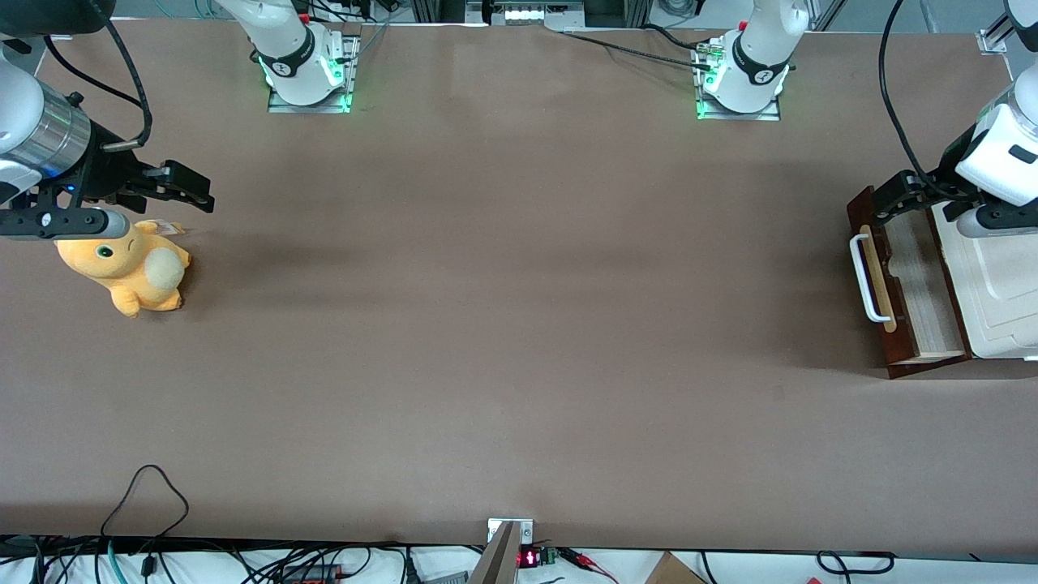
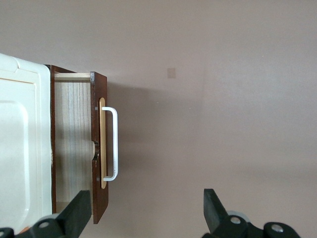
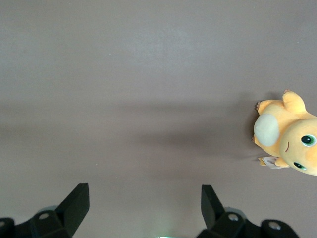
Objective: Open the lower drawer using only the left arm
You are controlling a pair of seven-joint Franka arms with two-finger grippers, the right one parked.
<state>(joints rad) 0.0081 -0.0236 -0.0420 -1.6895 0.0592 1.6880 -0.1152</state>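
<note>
The lower drawer (image 1: 908, 284) stands pulled out, its pale inside showing. The gripper (image 1: 896, 199) hangs above it, jaws spread wide, grasping nothing.

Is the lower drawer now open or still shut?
Open. The lower drawer is pulled out from under the cream cabinet top, showing its pale interior. The left arm's hand hovers above it, fingers spread, not touching the white handle.

White jointed left arm (image 1: 1001, 154), looped black cable (image 1: 892, 97), black 2-finger gripper (image 1: 896, 197) spread above the drawer.
</note>
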